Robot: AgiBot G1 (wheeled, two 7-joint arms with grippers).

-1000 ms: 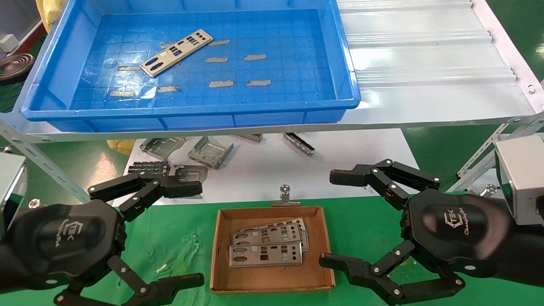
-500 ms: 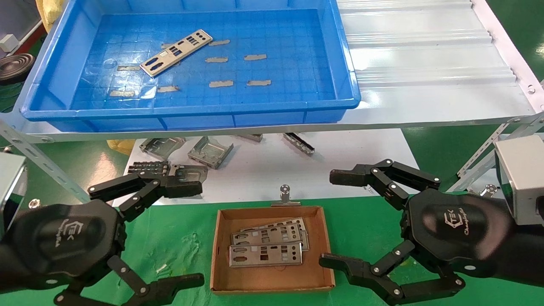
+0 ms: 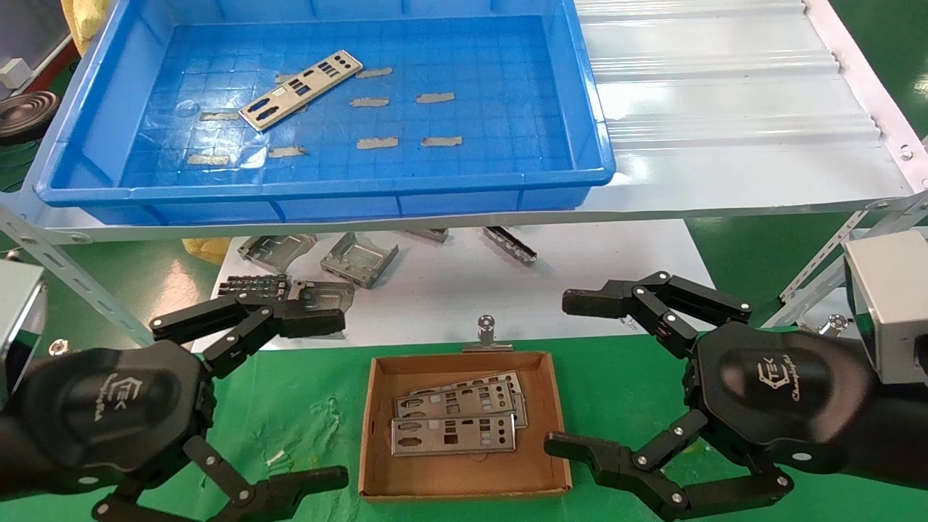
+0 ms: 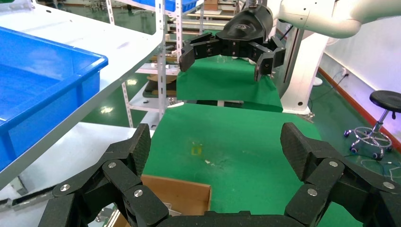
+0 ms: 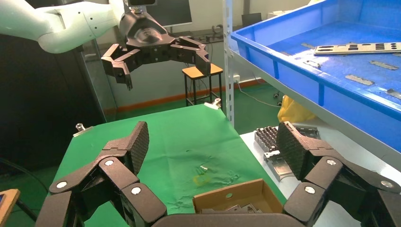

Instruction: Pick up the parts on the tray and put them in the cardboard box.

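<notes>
One silvery punched part (image 3: 301,89) lies askew on the floor of the blue tray (image 3: 326,185) on the upper shelf; the right wrist view shows it too (image 5: 359,48). The cardboard box (image 3: 464,475) sits on the green cloth below and holds four overlapping plates (image 3: 453,433). My left gripper (image 3: 330,400) hovers open to the left of the box, nothing between its fingers. On the box's right, my right gripper (image 3: 567,372) is open and empty as well. Each wrist view shows its own wide-spread gripper (image 4: 217,146) (image 5: 213,146) over the cloth, with a box corner (image 4: 175,196) (image 5: 227,196) below.
Grey tape patches (image 3: 377,143) dot the tray floor. Folded grey brackets (image 3: 359,257) lie on the white lower shelf behind the box. A binder clip (image 3: 487,333) stands at the box's far wall. Slotted shelf struts (image 3: 65,272) run close to both arms.
</notes>
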